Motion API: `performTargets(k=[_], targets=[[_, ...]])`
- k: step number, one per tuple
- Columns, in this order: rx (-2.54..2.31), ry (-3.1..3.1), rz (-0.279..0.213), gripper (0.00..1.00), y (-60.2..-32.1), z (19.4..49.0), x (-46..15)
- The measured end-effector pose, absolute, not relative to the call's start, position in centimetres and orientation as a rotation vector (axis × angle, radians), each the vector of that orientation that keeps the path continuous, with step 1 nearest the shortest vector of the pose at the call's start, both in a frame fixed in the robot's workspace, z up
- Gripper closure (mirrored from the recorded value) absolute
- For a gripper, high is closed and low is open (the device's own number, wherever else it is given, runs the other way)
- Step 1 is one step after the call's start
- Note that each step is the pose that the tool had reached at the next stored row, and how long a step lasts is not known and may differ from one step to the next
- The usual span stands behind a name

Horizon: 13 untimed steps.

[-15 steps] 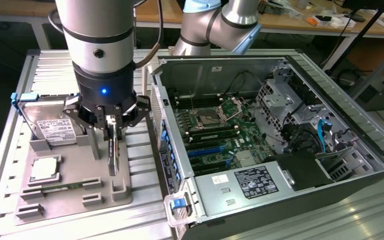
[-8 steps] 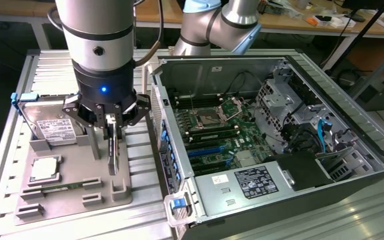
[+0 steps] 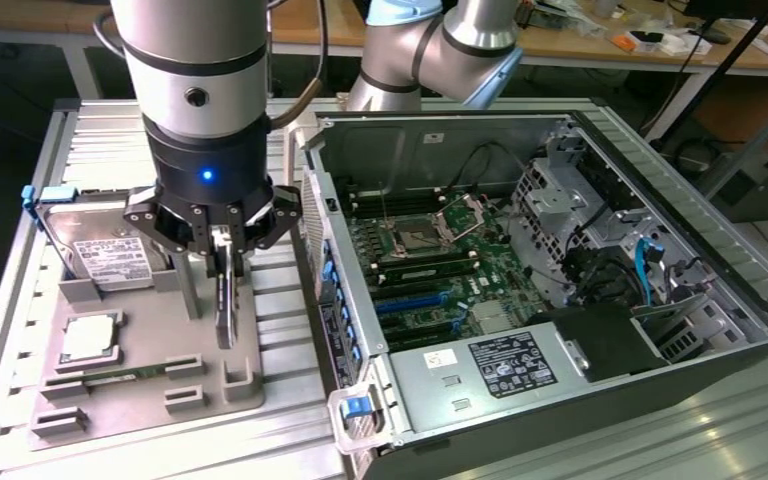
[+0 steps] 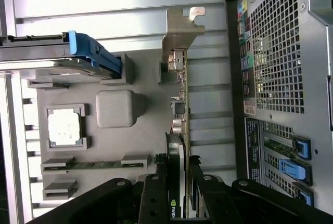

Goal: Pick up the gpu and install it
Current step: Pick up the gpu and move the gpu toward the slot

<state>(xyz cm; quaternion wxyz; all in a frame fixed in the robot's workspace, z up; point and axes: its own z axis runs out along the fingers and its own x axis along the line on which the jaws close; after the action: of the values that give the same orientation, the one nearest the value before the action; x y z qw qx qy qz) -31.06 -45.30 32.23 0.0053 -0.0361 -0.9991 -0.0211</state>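
The gpu (image 3: 225, 295) hangs on edge left of centre in the exterior view, clamped between the narrowed jaws of the gripper (image 3: 220, 238). Its long axis runs about level from front to back over the grey fixture tray (image 3: 131, 400). The open computer case (image 3: 558, 130) stands just beside the tray, toward the exterior view's right. The wrist view adds the card's silver bracket (image 4: 182, 29) at its far end. Whether the card is clear of the tray cannot be told.

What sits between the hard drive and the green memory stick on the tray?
A square silver processor chip in its holder; the exterior view shows it.
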Motion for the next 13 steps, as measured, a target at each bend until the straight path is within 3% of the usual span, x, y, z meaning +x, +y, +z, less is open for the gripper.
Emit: performTargets(k=[13], targets=[[-0.113,-3.128,-0.066,0.73,-45.31,32.78,-31.06]])
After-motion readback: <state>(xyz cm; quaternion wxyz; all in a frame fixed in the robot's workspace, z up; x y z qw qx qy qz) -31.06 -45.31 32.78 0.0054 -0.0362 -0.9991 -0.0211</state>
